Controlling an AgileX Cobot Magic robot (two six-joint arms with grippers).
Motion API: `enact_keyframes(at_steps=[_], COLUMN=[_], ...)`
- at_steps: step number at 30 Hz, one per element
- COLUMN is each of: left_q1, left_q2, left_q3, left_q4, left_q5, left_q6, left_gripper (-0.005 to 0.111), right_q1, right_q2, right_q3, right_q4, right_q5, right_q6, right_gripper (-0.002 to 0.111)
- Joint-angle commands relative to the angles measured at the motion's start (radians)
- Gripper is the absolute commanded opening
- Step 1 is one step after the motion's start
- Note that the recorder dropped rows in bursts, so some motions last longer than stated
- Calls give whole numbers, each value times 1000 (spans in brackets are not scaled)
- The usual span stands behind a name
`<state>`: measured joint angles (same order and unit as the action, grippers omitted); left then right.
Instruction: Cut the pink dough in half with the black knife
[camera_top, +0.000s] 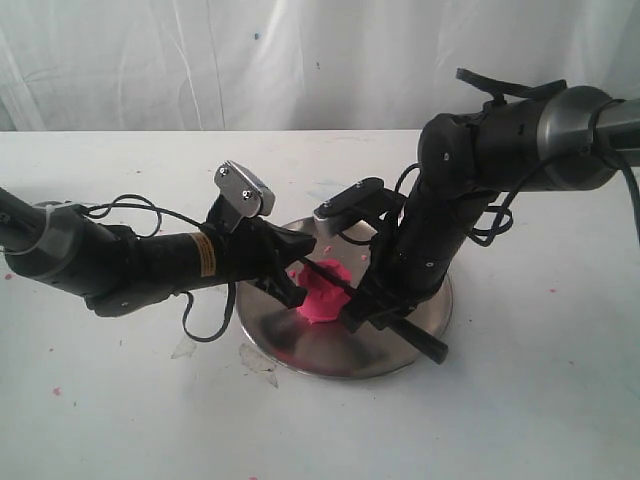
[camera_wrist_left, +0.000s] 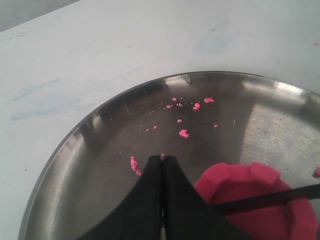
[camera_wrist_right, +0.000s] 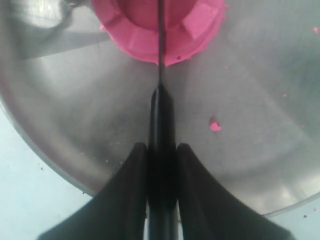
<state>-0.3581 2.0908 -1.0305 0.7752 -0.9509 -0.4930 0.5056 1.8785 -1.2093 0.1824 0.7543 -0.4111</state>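
The black knife is clamped in the right gripper, its blade laid across the pink dough. The left gripper is pinched closed, empty, beside the dough.

A wide, matt white tabletop fills the lower part of the exterior view, lit evenly and softly, with only faint shadows on it; its surface is not spotless, showing scattered small pink specks near the edges and a faint bluish smear towards the back; behind it hangs a pale, creased white fabric backdrop, its folds running mostly vertically, with a few tiny dark marks on the cloth; the backdrop meets the table's far edge in a straight line; nothing of a floor or window shows.
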Motion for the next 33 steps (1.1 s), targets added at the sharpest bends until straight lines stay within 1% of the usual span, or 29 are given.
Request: enact_keyframes(at_steps=[1,8,14,33], left_q1=[-2,-2,-2,-2], left_q2=[45,49,49,49], left_q3=[4,4,4,4], left_q4=[1,-27,-29,-35], left_q5=[31,-7,62,62], left_q6=[0,0,0,0], left_gripper=[0,0,0,0], right_q1=[-8,-8,-8,-8], right_q2=[10,46,46,46], right_q3=[13,13,1,-2], right_q4=[5,5,5,5], right_q5=[-24,-24,-15,-13], right_q6=[-4,-4,-4,-4], right_gripper=[0,0,0,0])
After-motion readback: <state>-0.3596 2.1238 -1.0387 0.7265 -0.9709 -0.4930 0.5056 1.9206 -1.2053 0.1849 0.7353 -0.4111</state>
